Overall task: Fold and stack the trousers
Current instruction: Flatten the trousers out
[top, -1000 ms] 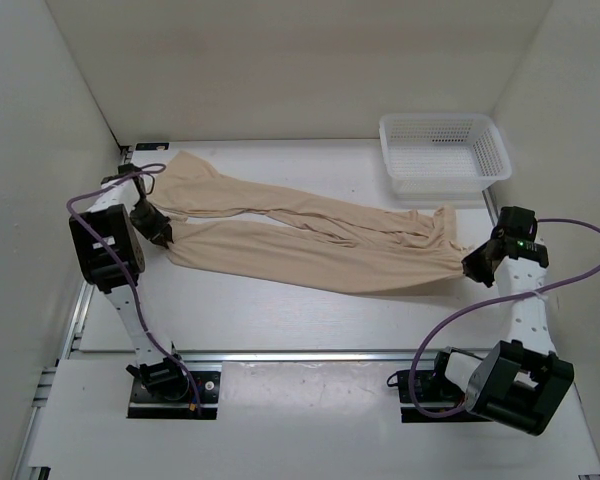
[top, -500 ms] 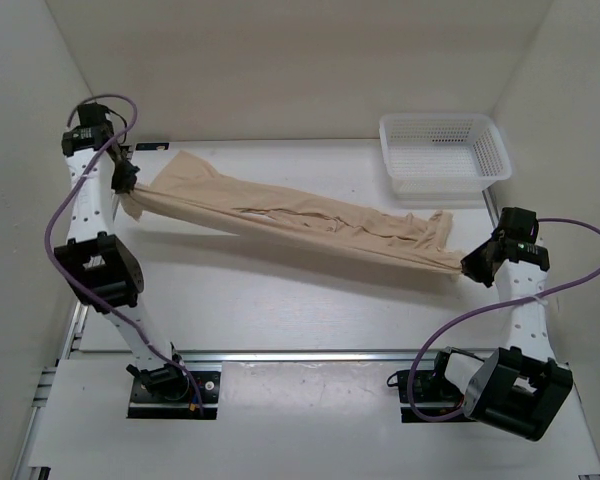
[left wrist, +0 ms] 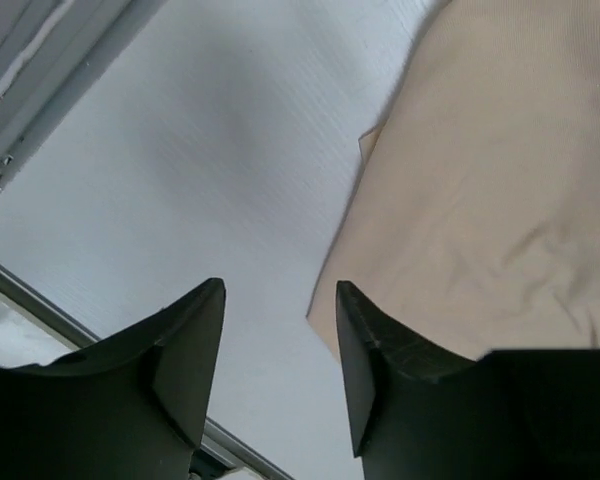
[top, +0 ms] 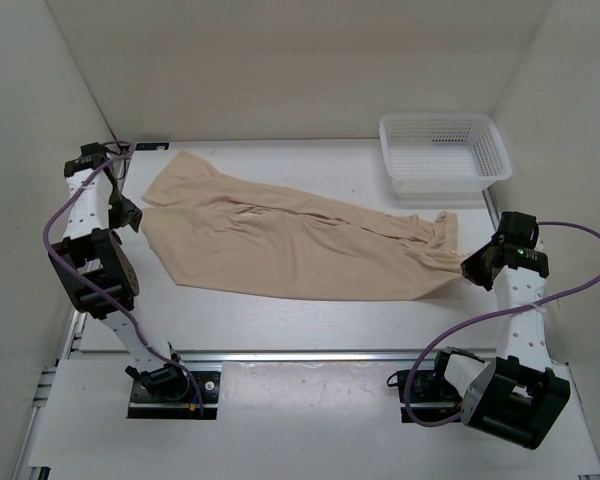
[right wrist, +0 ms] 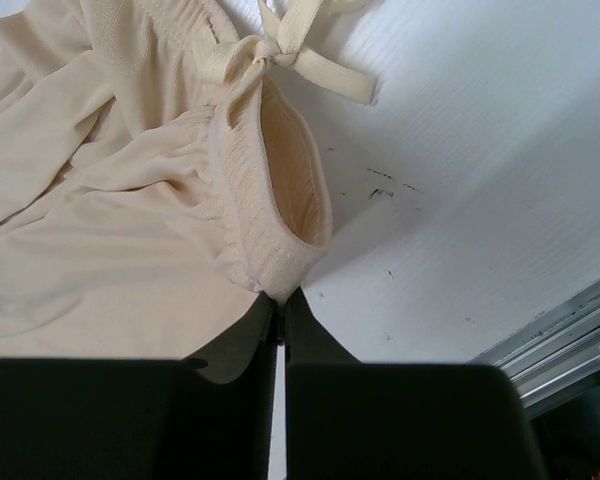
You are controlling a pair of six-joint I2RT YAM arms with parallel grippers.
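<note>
**Desk:** What is lying on the table (top: 280, 325)?

**Photographer:** The trousers (top: 290, 245), light beige and wrinkled, are lying flat on it. They are running slantwise from just in front of the white mesh basket (top: 445, 186) to the side of the table farthest from it. The waist end is sitting nearest the basket. The two legs are lying close together and reaching well away from it.

**Desk:** What is the right gripper doing?

**Photographer:** The right gripper (right wrist: 280, 300) is pinching the waistband (right wrist: 275, 190), with its jaws closed tight on the gathered cloth (its wrist camera is showing the band bunching up right at the fingertips). It is holding that end near the basket, on the basket's near side. A tied drawstring (right wrist: 298, 55) is resting on the bare table just beyond the band.

**Desk:** And the left one?

**Photographer:** The left gripper (left wrist: 278, 300) is hanging at the leg end, the part of the cloth farthest from the basket. Its jaws are standing apart with nothing between them. In its wrist view the edge of the trousers is lying just beside one finger (left wrist: 380, 370). Whether cloth and finger are touching, I cannot tell.
</note>
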